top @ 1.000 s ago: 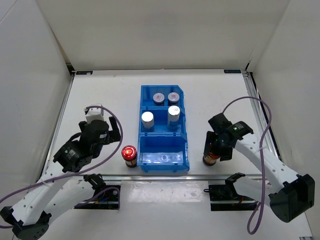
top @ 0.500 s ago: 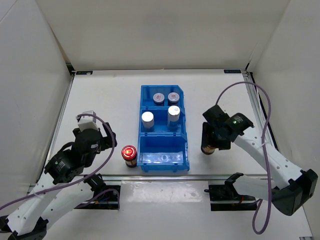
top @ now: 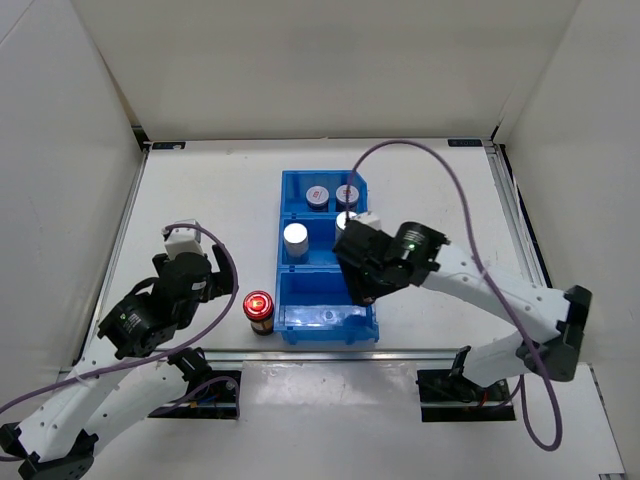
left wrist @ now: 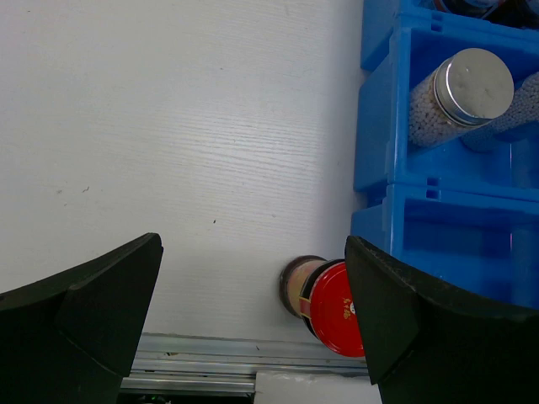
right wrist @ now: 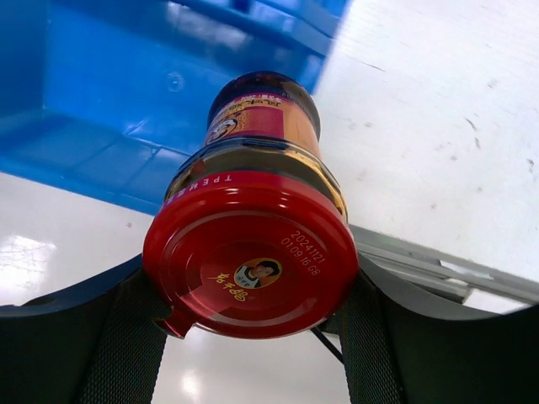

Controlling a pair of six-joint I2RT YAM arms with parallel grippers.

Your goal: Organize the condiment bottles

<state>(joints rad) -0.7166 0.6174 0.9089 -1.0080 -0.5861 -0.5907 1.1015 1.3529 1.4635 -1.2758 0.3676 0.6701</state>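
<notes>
White walls [top: 330, 70] are boxing in the white worktop [top: 210, 200]. Right gripper [top: 360, 285] is clamping a red-capped bottle [right wrist: 253, 252] at the blue bin's [top: 290, 335] near end. Left gripper [left wrist: 253, 244] is hanging open near the other red-capped bottle [top: 259, 305], which is standing on the worktop just beside the bin.

red cap [right wrist: 250, 263] of the brown bottle [right wrist: 261, 126]: stamped code reads about "2024121" over "0109 16 68". yellow characters by its small portrait logo are too small to read.

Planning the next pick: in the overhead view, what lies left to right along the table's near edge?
left gripper → red-capped bottle → blue bin. The right gripper, holding the second red-capped bottle, overlaps the bin, so it is left out.
</notes>
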